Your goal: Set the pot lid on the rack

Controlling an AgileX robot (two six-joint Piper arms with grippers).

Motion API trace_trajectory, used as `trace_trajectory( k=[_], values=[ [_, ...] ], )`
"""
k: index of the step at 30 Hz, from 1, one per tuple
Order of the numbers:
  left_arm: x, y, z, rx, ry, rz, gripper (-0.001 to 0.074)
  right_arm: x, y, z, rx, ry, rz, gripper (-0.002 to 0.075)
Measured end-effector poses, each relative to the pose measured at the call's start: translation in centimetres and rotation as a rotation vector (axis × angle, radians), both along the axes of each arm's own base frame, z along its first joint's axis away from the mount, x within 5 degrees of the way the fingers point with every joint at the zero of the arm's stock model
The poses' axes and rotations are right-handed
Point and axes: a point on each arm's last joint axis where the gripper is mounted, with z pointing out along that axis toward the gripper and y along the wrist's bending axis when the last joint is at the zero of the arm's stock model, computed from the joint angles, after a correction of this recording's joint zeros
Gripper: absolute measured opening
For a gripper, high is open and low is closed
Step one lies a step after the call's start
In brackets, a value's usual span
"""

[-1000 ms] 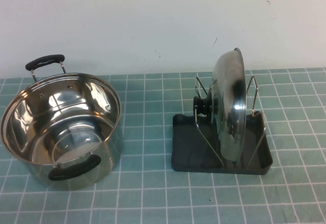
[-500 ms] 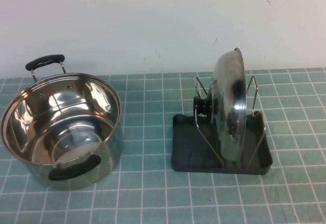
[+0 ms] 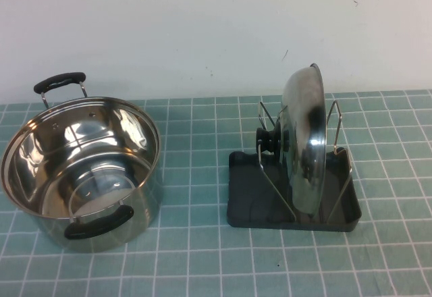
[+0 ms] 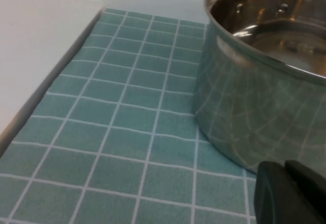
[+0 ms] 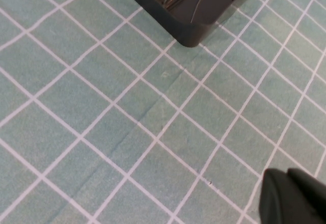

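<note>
- The pot lid [image 3: 305, 142] stands on edge in the rack [image 3: 295, 219], upright between the silver wire loops [image 3: 335, 129], its lower rim down in the dark grey tray.
- Its black knob [image 3: 267, 140] points sideways toward the steel pot [image 3: 81, 169], and the domed face is turned the same way.
- Neither gripper touches the lid; it is carried by the rack alone.
- The steel pot sits well apart from the rack, on the left side of it in the high view, open and uncovered, with one black handle [image 3: 59, 81] on its far side and the other [image 3: 99, 224] on its near side.
- Both pot and rack rest on the table [image 3: 202, 256], which is covered by a teal mat with a white grid.
- The left gripper [image 4: 291, 192] is closed and holds nothing; it hangs low over the mat just beside the pot's outer wall [image 4: 254, 127].
- The right gripper [image 5: 294, 197] is also closed and empty, above bare mat near one rounded corner of the rack [image 5: 191, 10].
- Neither arm shows in the high view.
</note>
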Motion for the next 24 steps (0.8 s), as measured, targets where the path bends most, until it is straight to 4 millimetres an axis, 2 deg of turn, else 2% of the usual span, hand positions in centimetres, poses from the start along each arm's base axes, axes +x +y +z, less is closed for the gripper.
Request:
trace_trajectory(
  k=[24],
  values=[
    [0.01, -0.19, 0.0, 0.017, 0.002, -0.04, -0.0002, 0.0, 0.0, 0.0, 0.0, 0.0, 0.0, -0.0001]
  ],
)
